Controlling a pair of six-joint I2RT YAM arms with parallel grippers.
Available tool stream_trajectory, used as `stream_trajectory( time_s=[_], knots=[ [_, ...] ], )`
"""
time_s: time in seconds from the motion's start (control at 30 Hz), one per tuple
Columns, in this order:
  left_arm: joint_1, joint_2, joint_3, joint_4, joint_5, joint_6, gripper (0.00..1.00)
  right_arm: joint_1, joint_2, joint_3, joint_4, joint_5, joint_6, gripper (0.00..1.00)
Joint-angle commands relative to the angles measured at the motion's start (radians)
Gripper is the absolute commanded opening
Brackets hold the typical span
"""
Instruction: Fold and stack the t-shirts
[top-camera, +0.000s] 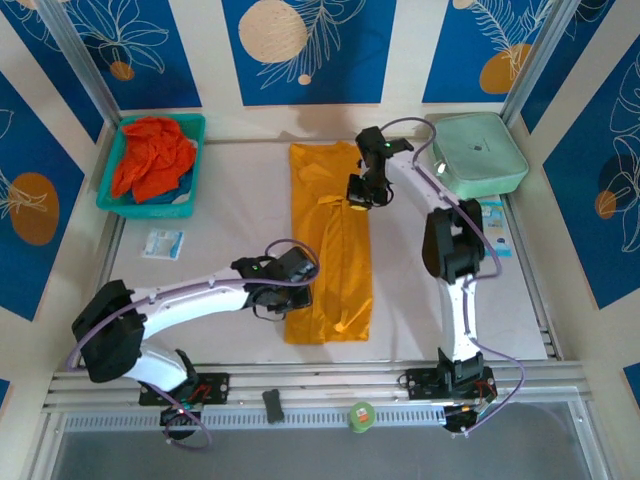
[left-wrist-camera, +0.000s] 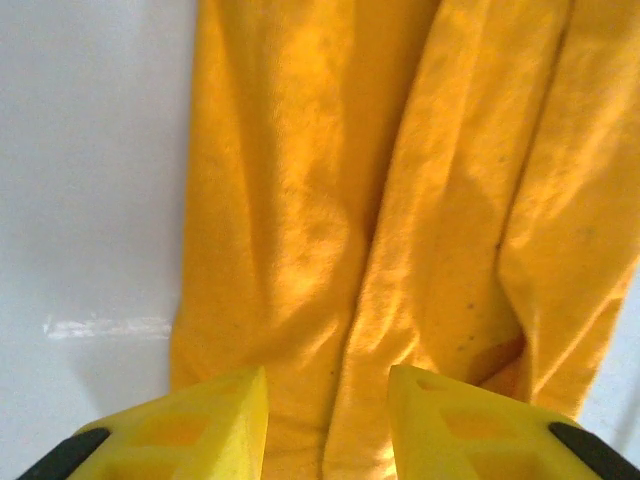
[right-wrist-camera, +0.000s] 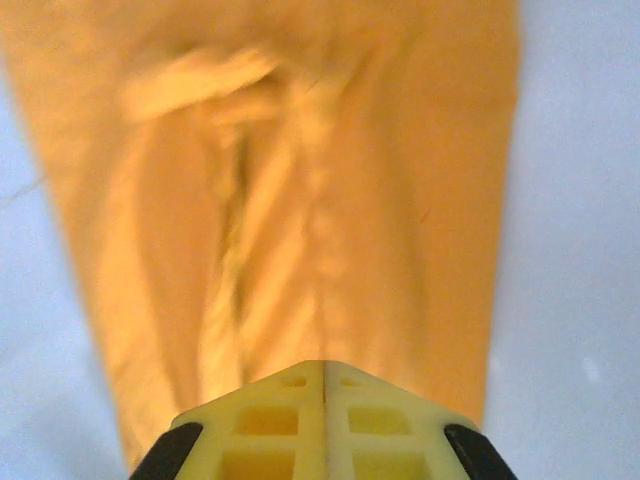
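The yellow-orange t-shirt (top-camera: 328, 245) lies on the table as a long strip folded lengthwise, running from far to near. My left gripper (top-camera: 292, 292) hovers over its near left part. In the left wrist view the left gripper (left-wrist-camera: 328, 385) stands open, with wrinkled yellow-orange t-shirt (left-wrist-camera: 400, 200) cloth lying in the gap between the fingers. My right gripper (top-camera: 358, 198) is over the strip's far right edge. In the right wrist view the right gripper (right-wrist-camera: 322, 370) has its fingers pressed together, nothing showing between them, above the yellow-orange t-shirt (right-wrist-camera: 300, 200). A red-orange t-shirt (top-camera: 150, 160) lies crumpled in the teal basket (top-camera: 112, 205).
A mint-green zipped case (top-camera: 478, 152) sits at the far right corner, with a printed card (top-camera: 492, 225) near it. A small packet (top-camera: 163, 243) lies on the left of the table. A green tape roll (top-camera: 361, 415) rests on the front rail.
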Motion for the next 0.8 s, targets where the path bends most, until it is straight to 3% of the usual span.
stream_trajectory(
  time_s=[0.0, 0.13, 0.27, 0.4, 0.57, 0.77],
  knots=[
    [0.014, -0.027, 0.000, -0.130, -0.069, 0.027, 0.35, 0.085, -0.135, -0.164, 0.045, 0.017, 0.013, 0.10],
    [0.035, -0.047, -0.069, -0.073, -0.052, 0.015, 0.30, 0.220, -0.234, -0.347, 0.079, 0.059, 0.090, 0.26],
    [0.040, -0.056, -0.151, 0.052, -0.013, 0.001, 0.26, 0.342, -0.272, -0.453, 0.102, 0.072, 0.163, 0.27],
    [0.039, -0.029, -0.199, 0.159, 0.026, 0.000, 0.23, 0.429, -0.265, -0.519, 0.168, -0.020, 0.228, 0.18],
    [0.039, 0.005, -0.239, 0.261, 0.083, -0.009, 0.21, 0.528, -0.212, -0.523, 0.165, -0.020, 0.302, 0.00],
    [0.039, 0.031, -0.286, 0.287, 0.101, -0.022, 0.21, 0.587, -0.169, -0.536, 0.169, -0.016, 0.363, 0.00]
  ],
)
